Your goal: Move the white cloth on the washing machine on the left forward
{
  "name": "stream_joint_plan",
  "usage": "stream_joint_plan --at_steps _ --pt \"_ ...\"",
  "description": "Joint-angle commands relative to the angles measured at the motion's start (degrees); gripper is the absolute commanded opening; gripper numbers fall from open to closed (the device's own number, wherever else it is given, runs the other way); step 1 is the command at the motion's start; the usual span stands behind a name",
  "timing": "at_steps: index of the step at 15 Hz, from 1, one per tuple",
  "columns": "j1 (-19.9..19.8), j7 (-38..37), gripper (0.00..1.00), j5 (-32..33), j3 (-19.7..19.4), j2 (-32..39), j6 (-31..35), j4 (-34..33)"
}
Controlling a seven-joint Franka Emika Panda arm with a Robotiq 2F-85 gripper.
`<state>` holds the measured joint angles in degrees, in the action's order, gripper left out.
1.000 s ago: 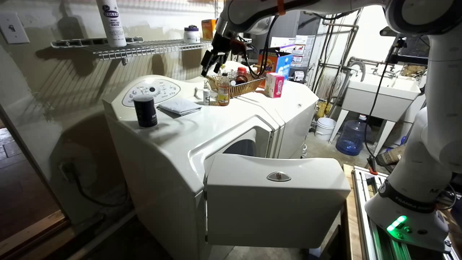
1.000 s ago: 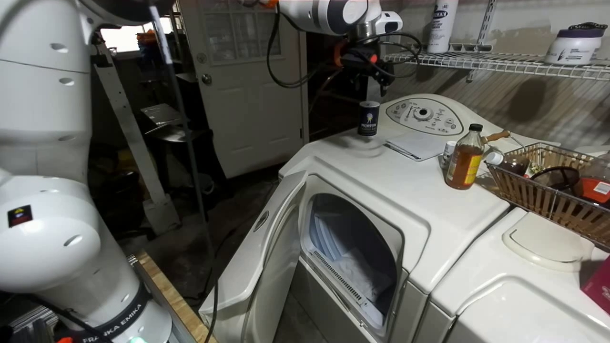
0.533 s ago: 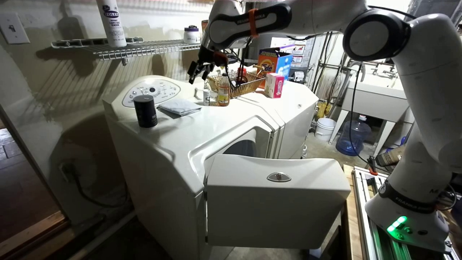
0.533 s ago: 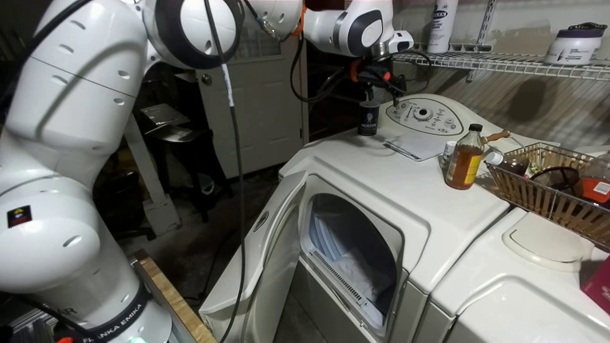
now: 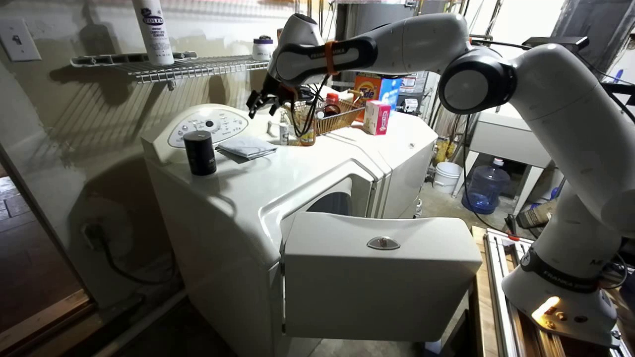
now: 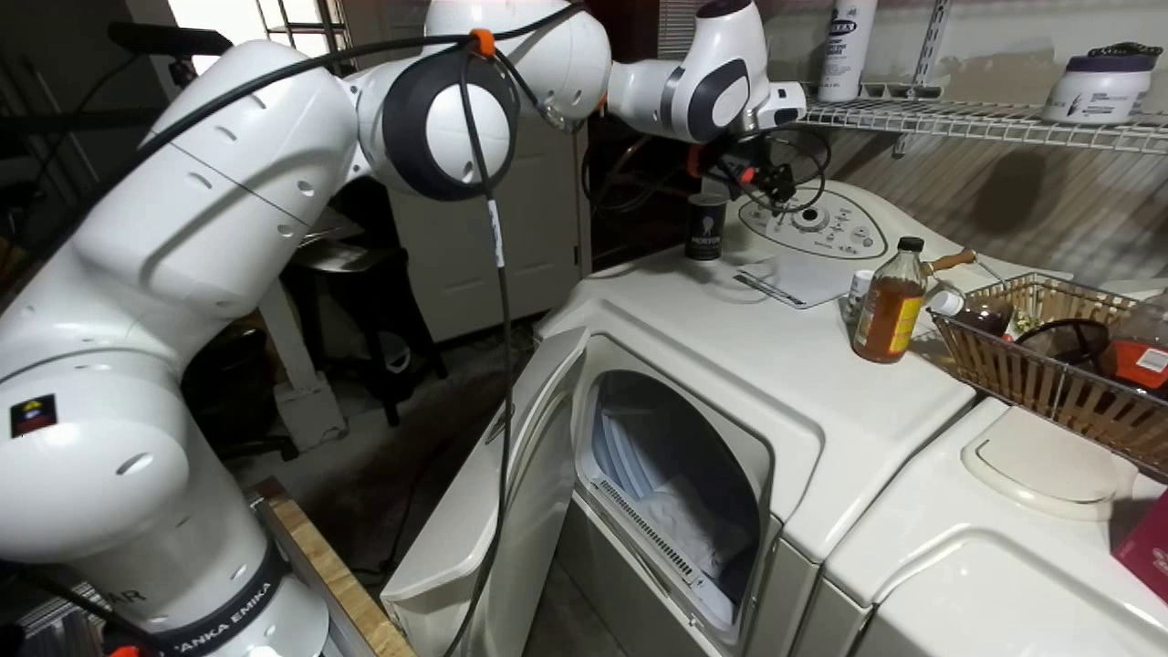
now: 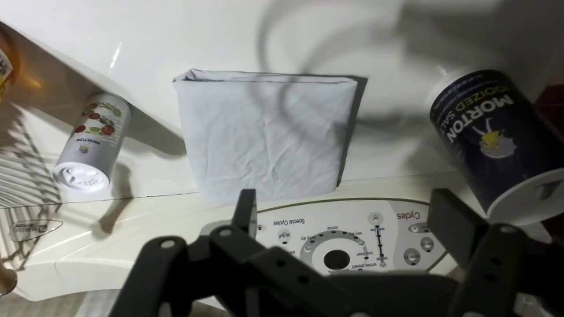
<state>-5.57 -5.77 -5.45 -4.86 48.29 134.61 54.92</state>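
The white cloth lies folded and flat on top of the white washing machine, in front of its control panel. It also shows in an exterior view and in the wrist view, slightly wrinkled. My gripper is open and empty, above the machine's rear near the panel. In the wrist view the gripper's fingers are wide apart, with the panel dial seen between them. The cloth's lower edge is near the left fingertip, which appears apart from it. Nothing is held.
A dark salt can stands on one side of the cloth. A small white shaker and an amber bottle stand on the other side, near a basket. A wire shelf hangs behind. The machine's door is open.
The arm has moved down and over the machine, bringing the gripper lower and closer to the control panel and cloth. The base light has turned from green to amber. The cloth has not moved.
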Motion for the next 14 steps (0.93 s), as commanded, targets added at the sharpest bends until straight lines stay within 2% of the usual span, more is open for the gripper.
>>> stream_joint_plan --at_steps 1,8,14 --pt "-0.05 -0.36 1.00 0.00 0.00 0.64 0.14 -0.75" --pt "-0.09 -0.78 1.00 0.00 0.00 1.23 0.16 -1.94" --pt "-1.03 -1.83 1.00 1.09 0.03 9.12 0.17 -10.86"
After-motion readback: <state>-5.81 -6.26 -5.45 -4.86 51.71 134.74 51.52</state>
